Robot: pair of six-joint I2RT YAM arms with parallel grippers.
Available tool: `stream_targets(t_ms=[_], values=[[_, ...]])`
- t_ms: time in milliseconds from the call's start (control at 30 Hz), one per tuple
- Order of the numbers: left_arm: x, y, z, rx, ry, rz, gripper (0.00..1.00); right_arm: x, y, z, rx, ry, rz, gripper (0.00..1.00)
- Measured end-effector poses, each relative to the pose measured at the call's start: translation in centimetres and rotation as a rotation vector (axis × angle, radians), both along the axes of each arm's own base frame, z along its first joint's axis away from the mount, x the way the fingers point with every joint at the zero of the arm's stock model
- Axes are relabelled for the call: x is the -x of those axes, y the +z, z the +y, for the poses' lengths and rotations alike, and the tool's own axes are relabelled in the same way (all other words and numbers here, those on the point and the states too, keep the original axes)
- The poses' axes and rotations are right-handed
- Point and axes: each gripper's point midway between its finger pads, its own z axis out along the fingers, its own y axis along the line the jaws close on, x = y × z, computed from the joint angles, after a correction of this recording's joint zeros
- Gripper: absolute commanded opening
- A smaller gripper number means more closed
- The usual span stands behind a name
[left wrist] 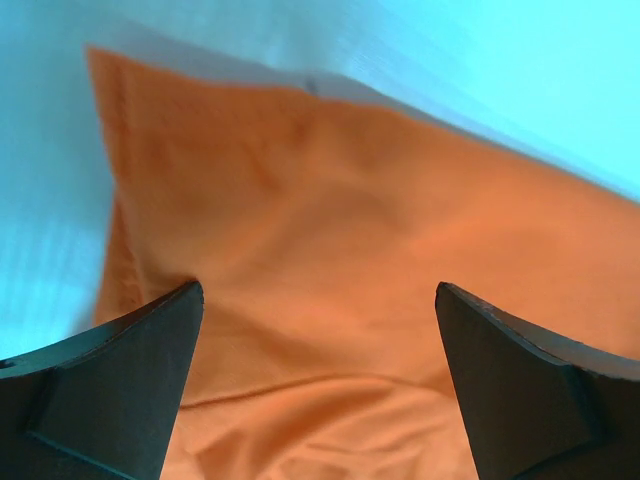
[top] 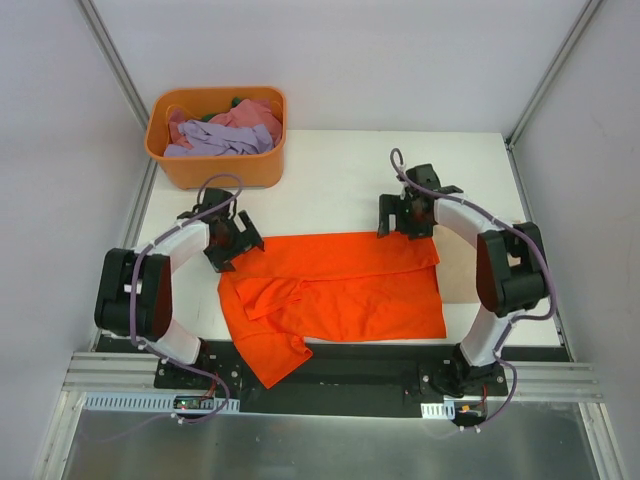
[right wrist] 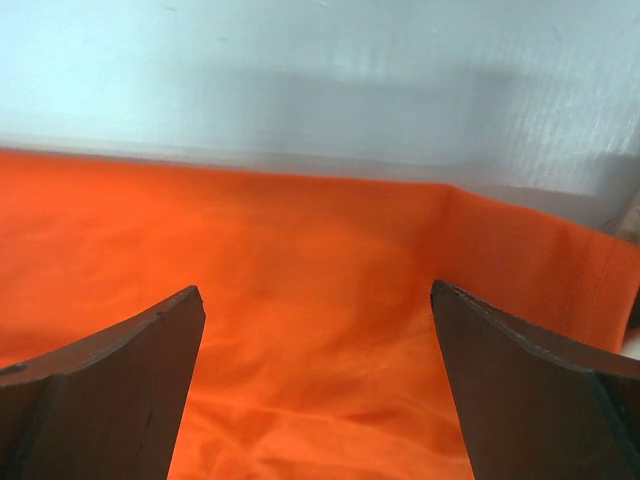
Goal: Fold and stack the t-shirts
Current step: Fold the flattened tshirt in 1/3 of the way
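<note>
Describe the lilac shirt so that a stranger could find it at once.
At the far left corner of the table stands an orange tub. The lilac shirt lies crumpled inside, at its near side, bluer than the pink shirt behind it.

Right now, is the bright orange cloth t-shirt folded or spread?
Partly folded: the bright orange cloth t-shirt lies flat on the table, one layer doubled over, one sleeve sticking out.
</note>
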Motion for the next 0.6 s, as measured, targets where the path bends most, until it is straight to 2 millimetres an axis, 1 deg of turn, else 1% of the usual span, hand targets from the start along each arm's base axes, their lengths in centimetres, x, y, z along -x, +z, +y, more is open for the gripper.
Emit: stream_targets(t_ms=[67,100,167,233,333,433,533,600], values=[[-0.3,-1.4,1.0,-0.012,0.024,0.038,0.99,0.1,-1.6,-0.5,0.030,-0.022,0.038,0.97],[-0.6,-1.7,1.4,-0.008,0.039,0.058,0.99,0.1,-2.3,-0.8,0.043,-0.036,0.059,0.97],[-2.0,-1.6,2.1,-0.002,0.064,0.046,0.99,-0.2,-3.2,-1.1,0.060,-0.064,0.084,0.97],[-3.0,-1.6,2.7,0.014,0.086,0.048,0.99,-0.7,-3.2,-1.2,0.066,-0.083,0.085,0.97],[-4.7,-1.5,3.7,0.042,0.122,0.044,0.99,-1.8,-2.7,-0.9,0.056,-0.099,0.066,0.97],[-6.3,-1.4,5.1,0.052,0.163,0.033,0.99,-2.7,-2.3,-0.7,0.048,-0.106,0.050,0.98],[-8.0,-1.3,6.4,0.062,0.195,0.021,0.99,-3.7,-2.4,-0.5,0.043,-0.112,0.045,0.98],[-9.0,-1.2,6.8,0.073,0.204,0.015,0.99,-4.2,-2.9,-0.4,0.040,-0.117,0.052,0.97]])
